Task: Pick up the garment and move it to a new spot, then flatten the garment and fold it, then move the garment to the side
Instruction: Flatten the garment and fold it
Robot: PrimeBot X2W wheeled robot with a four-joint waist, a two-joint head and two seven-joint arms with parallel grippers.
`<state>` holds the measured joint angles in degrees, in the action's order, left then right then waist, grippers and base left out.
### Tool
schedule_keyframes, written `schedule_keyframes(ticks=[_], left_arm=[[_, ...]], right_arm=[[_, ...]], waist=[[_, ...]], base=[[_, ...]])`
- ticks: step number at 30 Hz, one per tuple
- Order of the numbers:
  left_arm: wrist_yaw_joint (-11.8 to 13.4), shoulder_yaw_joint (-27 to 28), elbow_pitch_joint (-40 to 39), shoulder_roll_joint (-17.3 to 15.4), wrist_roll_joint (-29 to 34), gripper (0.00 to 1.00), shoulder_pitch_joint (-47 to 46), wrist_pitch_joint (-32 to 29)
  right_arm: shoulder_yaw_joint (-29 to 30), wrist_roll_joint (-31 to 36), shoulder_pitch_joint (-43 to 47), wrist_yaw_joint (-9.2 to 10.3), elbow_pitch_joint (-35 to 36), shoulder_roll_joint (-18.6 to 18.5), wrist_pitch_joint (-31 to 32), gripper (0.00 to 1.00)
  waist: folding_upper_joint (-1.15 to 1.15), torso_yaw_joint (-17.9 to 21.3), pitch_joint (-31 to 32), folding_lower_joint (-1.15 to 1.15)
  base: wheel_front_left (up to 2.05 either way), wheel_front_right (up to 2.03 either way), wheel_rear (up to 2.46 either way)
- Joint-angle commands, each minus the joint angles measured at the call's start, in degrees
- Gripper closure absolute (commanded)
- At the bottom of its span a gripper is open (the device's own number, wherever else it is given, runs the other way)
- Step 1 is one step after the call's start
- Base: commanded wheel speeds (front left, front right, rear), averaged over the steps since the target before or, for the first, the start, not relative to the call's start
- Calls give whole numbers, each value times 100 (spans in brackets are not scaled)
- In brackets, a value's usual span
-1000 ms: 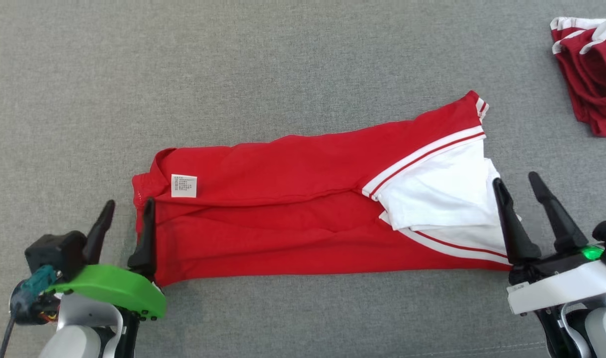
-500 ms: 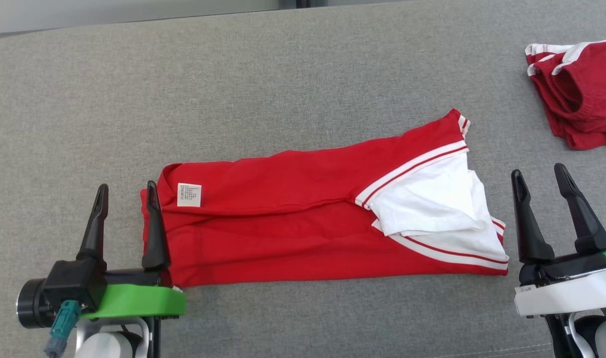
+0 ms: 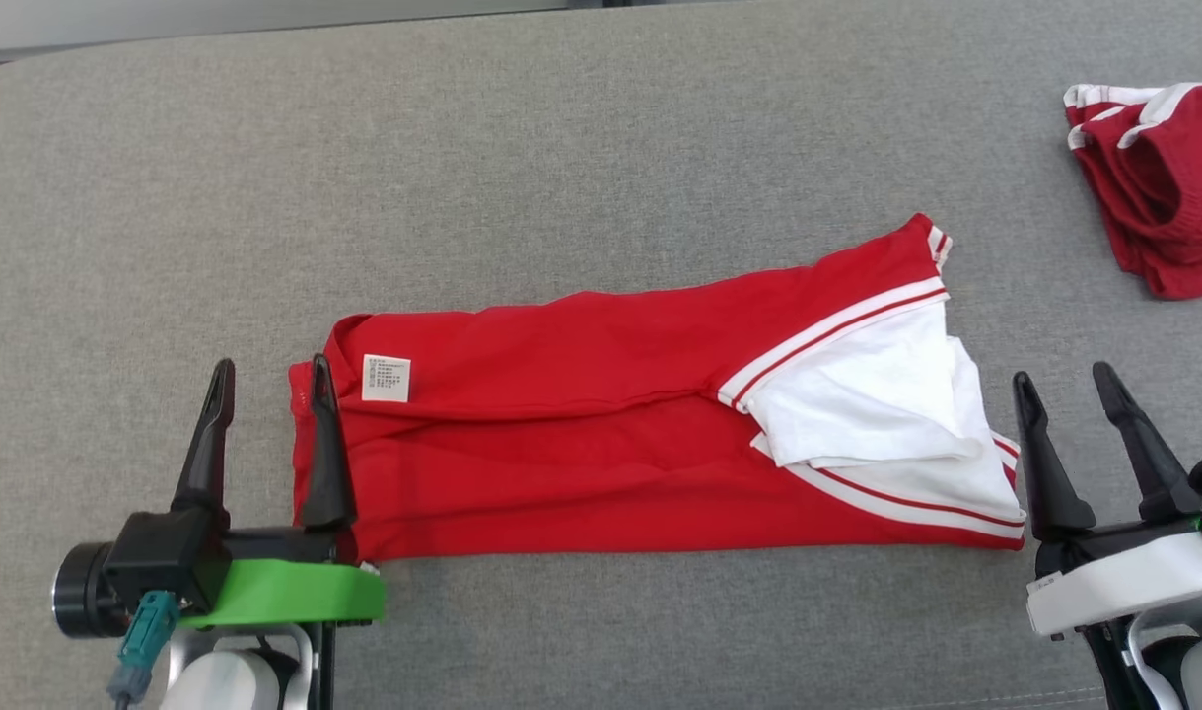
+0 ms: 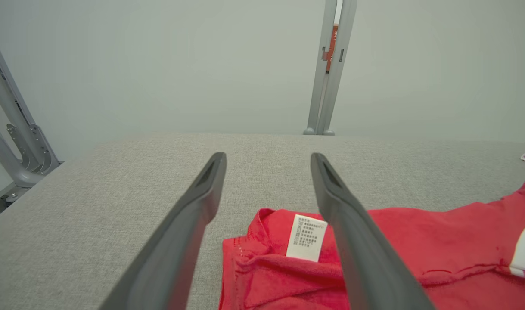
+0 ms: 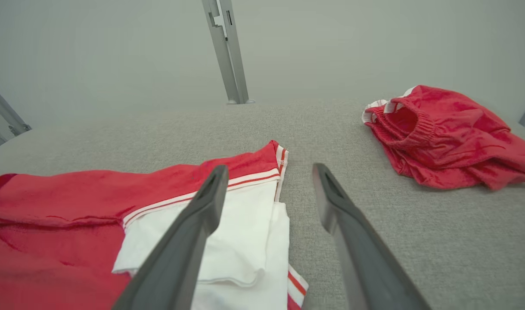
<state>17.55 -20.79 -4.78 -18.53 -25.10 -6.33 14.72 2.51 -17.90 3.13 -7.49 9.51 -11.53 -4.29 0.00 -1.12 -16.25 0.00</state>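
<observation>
The garment (image 3: 581, 434) is red with white panels and striped trim, folded lengthwise into a long strip across the grey surface. A white care label (image 3: 386, 379) shows near its left end, also seen as the label (image 4: 306, 237) in the left wrist view. My left gripper (image 3: 270, 380) stands open at the strip's left end, its right finger over the red edge (image 4: 245, 258), nothing held. At the right end, my right gripper (image 3: 1059, 380) is open just beside the white panel (image 5: 240, 232), holding nothing.
A second crumpled dark red garment (image 3: 1158, 182) lies at the far right, seen also in the right wrist view (image 5: 443, 137). The grey padded surface (image 3: 561, 148) ends at a rounded back edge. Metal frame posts (image 4: 331, 64) stand behind it.
Both grippers have opened slightly wider and stayed at the garment's ends. The head camera tilted, so the whole scene shifted down the picture. The garment lies as before.
</observation>
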Motion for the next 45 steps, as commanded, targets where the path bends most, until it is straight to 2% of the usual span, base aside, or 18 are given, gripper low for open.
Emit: schedule_keyframes(ticks=[1,9,15,16,17,18,23,28,35,40,45], left_arm=[[-51,-10,7,29,15,0,-155,29],[-238,-65,68,190,117,0,-535,45],[-336,-46,157,279,204,0,-666,50],[-344,-31,165,292,215,0,-670,50],[-357,-13,167,306,236,0,-662,51],[-364,6,168,313,252,0,-646,51],[-393,122,190,356,277,0,-487,51],[-426,173,184,388,331,0,-390,48],[-487,201,187,455,358,0,-318,48],[-519,228,211,494,376,0,-254,47],[-575,208,249,549,401,0,-242,47]], right_arm=[[-38,-49,-105,0,-148,-73,-22,0],[-386,-358,-731,0,-1764,-266,-158,0],[-841,-588,-1112,-1,-2602,-318,-180,0],[-932,-645,-1125,-2,-2664,-331,-155,53],[-1004,-705,-1153,-3,-2719,-342,-153,91],[-1056,-746,-1163,-3,-2743,-359,-153,100],[-1064,-939,-1127,-1,-2489,-584,-300,100],[-521,-993,-897,4,-2192,-820,-310,100],[109,-904,-521,3,-1765,-1133,157,100],[-238,-526,-752,0,-812,-1250,834,100],[-1312,-278,-1230,0,213,-1026,1671,100]], waist=[[0,-118,-140,0],[0,-362,-523,0],[0,-413,-588,0],[0,-413,-585,0],[0,-408,-575,0],[0,-399,-564,0],[0,-327,-433,0],[0,-275,-280,0],[0,-257,-110,0],[0,-243,23,0],[0,-282,143,0]], base=[[0,0,0],[0,0,0],[0,0,0],[0,0,0],[0,0,0],[0,0,0],[0,0,0],[0,0,0],[0,0,0],[0,0,0],[0,0,0]])
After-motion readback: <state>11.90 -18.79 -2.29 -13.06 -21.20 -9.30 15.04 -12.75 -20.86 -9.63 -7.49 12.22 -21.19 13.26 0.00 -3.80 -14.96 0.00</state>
